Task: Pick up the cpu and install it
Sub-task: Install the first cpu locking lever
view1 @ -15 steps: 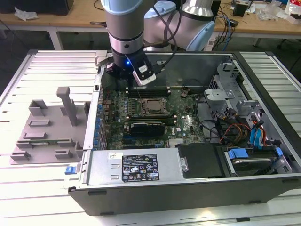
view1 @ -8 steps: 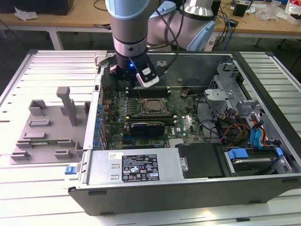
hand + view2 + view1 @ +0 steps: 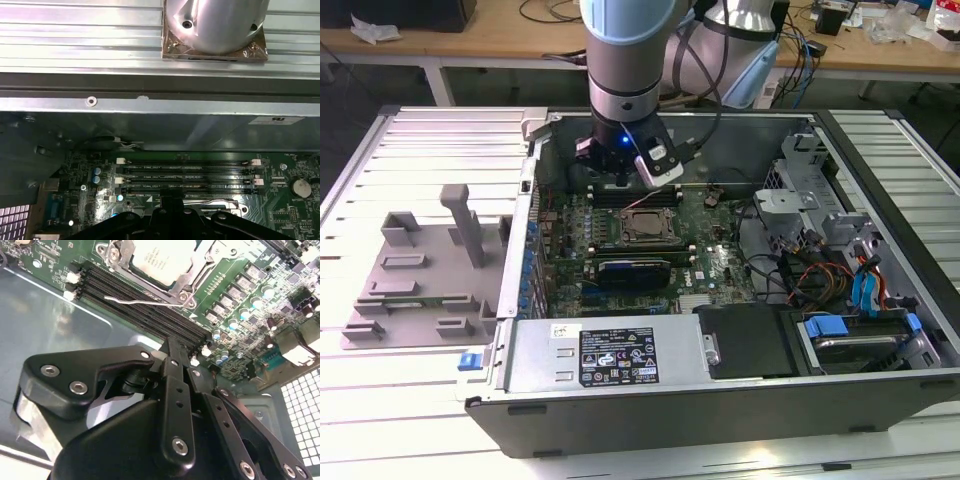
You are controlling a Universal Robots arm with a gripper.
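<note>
The cpu (image 3: 643, 226) sat in its motherboard socket (image 3: 645, 228), pale metal top plate up, inside the open computer case (image 3: 720, 400) on the slatted desk (image 3: 420, 400). In the second wrist view the cpu (image 3: 157, 257) lay framed by the socket's metal bracket (image 3: 197, 275), a thin wire lever (image 3: 142, 302) lying along the side nearest the jaws. The gripper (image 3: 625, 160) hung over the row of black memory slots (image 3: 185, 175), just beyond the socket and apart from the chip. The jaws stood shut on nothing. The grey fixture tray (image 3: 420, 275) lay well away, outside the case.
</note>
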